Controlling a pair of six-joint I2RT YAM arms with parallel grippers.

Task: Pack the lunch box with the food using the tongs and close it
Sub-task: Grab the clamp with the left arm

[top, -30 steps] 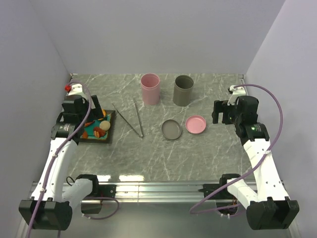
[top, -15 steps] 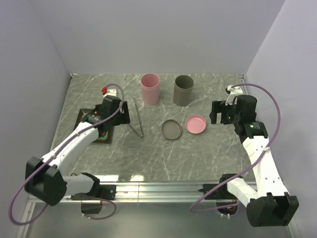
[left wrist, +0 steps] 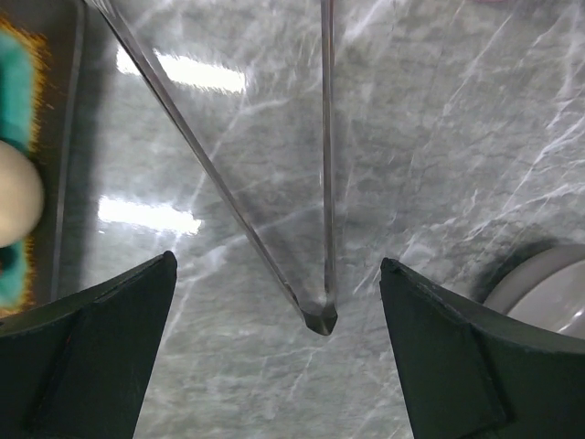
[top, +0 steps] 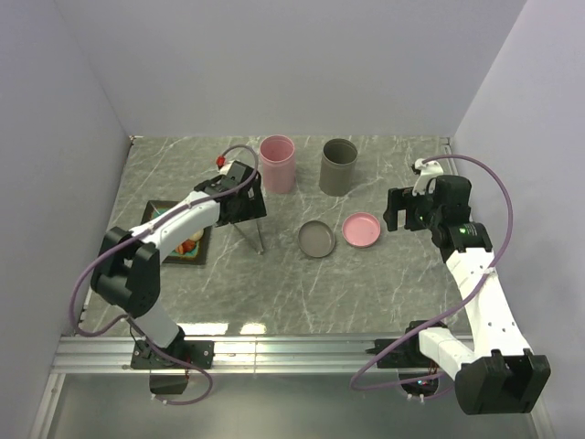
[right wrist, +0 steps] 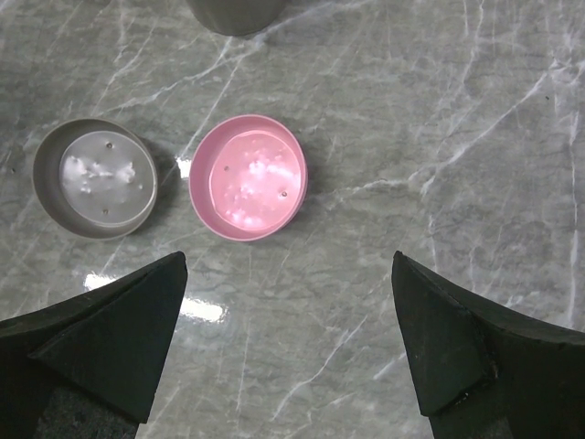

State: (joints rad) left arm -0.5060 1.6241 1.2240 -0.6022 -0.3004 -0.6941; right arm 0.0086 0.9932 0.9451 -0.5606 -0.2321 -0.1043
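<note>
Tongs (top: 260, 240) lie flat left of the table's (top: 366, 293) middle, long axis running far edge to near edge, joined tip nearward, arms spreading away. Your left gripper (left wrist: 274, 274) hovers over them, jaws wide apart and empty, likely lined up for the pickup. Your right gripper (right wrist: 288, 265) hangs open to the right of the pink lid (right wrist: 247, 178).

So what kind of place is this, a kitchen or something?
Probably a robot test cell, not a kitchen: two white robot arms bolted to a silver metal rail, and plain lilac walls boxing in a grey marble-pattern tabletop.
</note>
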